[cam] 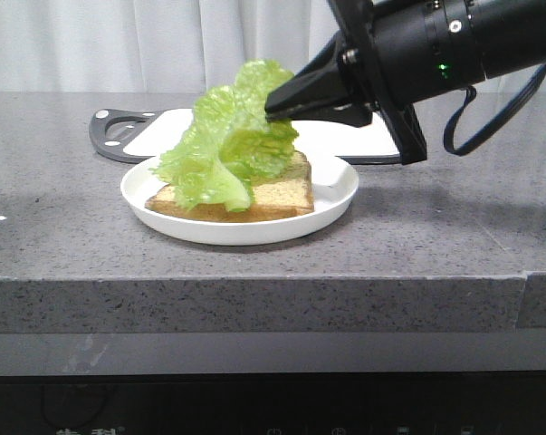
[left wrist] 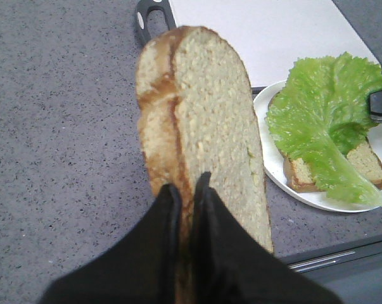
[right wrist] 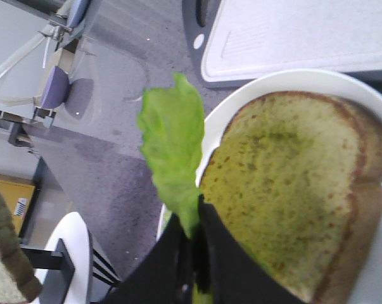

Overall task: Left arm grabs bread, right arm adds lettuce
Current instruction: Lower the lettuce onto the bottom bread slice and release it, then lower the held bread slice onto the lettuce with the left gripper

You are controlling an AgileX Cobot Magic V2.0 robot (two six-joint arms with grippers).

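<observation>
My left gripper (left wrist: 185, 187) is shut on the bread (left wrist: 203, 107), a thick golden-crusted slice held on edge above the grey table, beside the white plate (left wrist: 305, 197). The left arm does not show in the front view. My right gripper (cam: 271, 107) is shut on the lettuce (cam: 227, 154) and holds it over the plate (cam: 336, 195). The leaf's lower end drapes onto a second toast slice (cam: 273, 201) lying there. The right wrist view shows the gripper (right wrist: 196, 209), the leaf (right wrist: 171, 139) and that slice (right wrist: 286, 183). The left wrist view shows the leaf (left wrist: 324, 126) too.
A white cutting board (cam: 345, 140) with a dark rim and handle (cam: 119, 136) lies just behind the plate. It also shows in the left wrist view (left wrist: 260, 31). The table's front edge (cam: 254, 285) runs close to the plate.
</observation>
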